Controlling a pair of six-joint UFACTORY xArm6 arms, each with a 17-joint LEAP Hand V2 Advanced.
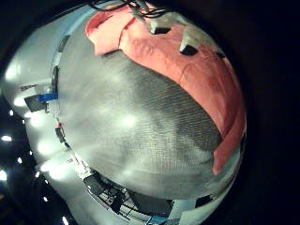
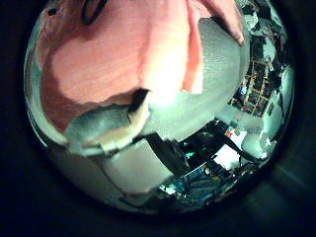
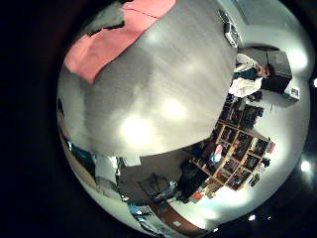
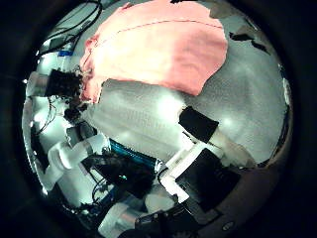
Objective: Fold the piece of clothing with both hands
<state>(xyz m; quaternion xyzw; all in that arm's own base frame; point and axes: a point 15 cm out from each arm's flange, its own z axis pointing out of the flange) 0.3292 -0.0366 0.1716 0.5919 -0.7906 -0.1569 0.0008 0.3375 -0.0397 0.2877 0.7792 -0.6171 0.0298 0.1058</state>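
Note:
The piece of clothing (image 4: 149, 50) lies spread on the woven table top (image 4: 149, 114). In the left thumb side palm view the clothing (image 2: 128, 54) fills much of the picture, and the left hand's thumb (image 2: 109, 123) sits at its edge. Two fingertips (image 1: 155, 23) of the left hand press on the clothing (image 1: 187, 70), and one flap hangs free over its shadow. The right thumb side palm view shows the left hand (image 4: 61, 87) at the cloth's far edge. The right hand's thumb (image 4: 203, 129) is stretched over bare table and holds nothing. From the right hand the clothing (image 3: 109, 40) looks farther off.
The woven table top (image 3: 168, 89) runs wide beside the clothing on the right hand's side. Its edge (image 1: 70, 155) drops off to the room floor. Shelves with clutter (image 3: 238, 139) stand beyond the table.

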